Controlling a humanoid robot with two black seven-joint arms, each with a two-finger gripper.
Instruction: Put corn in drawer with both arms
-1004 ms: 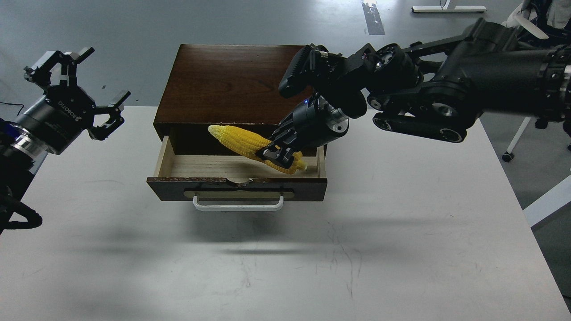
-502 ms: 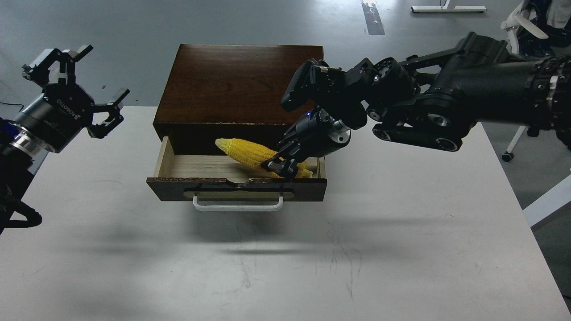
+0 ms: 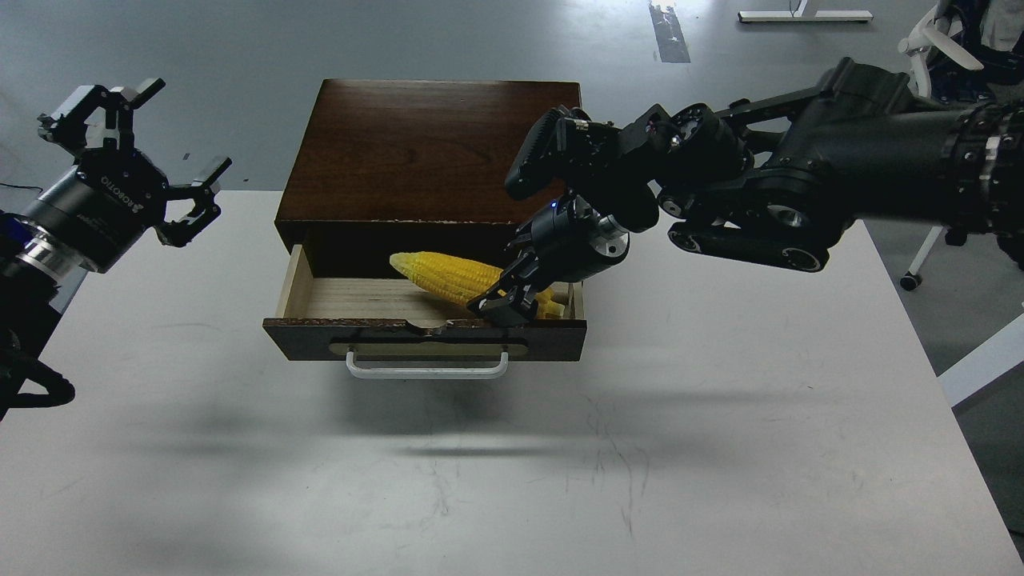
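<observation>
The yellow corn (image 3: 448, 275) lies tilted inside the open drawer (image 3: 424, 338), its tip pointing back left and its thick end at the drawer's right side. My right gripper (image 3: 512, 302) is down in the drawer and open around the corn's thick end. The drawer is pulled out of the dark cabinet (image 3: 428, 152), and its white handle (image 3: 427, 370) faces me. My left gripper (image 3: 132, 152) is open and empty, raised well left of the cabinet.
The cabinet stands at the back middle of the white table (image 3: 560, 464). Grey floor lies beyond the table's far edge. A chair base (image 3: 920, 256) and a white desk edge (image 3: 984, 360) are off the table to the right.
My right gripper has lowered the corn into the drawer and a little to the right; the cob now sits lower and flatter. My left arm has hardly moved.
</observation>
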